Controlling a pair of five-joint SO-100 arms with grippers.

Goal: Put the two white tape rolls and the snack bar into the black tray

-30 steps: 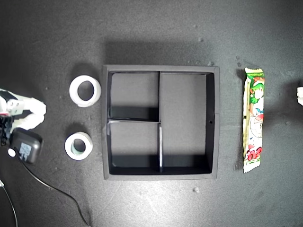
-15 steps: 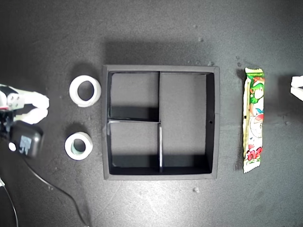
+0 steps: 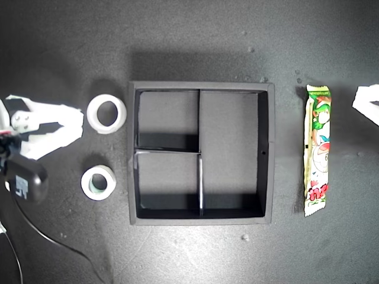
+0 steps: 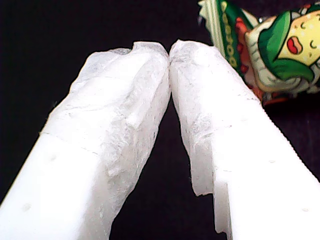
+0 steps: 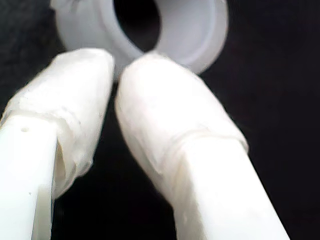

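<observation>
With both grippers pinched empty, you are risking my second gripper [image 3: 76, 127] nudging the larger tape roll [image 3: 106, 113] along the black mat [image 3: 189, 41] instead of grasping it, beside the black tray [image 3: 201, 86]'s wall.

A matte black bench [image 3: 195, 41] is lying under everything, its surface showing pale specks [image 3: 244, 237] and small crumbs here and there, with a faint scuffed sheen; one larger speck is sitting near the lower middle of the exterior view
</observation>
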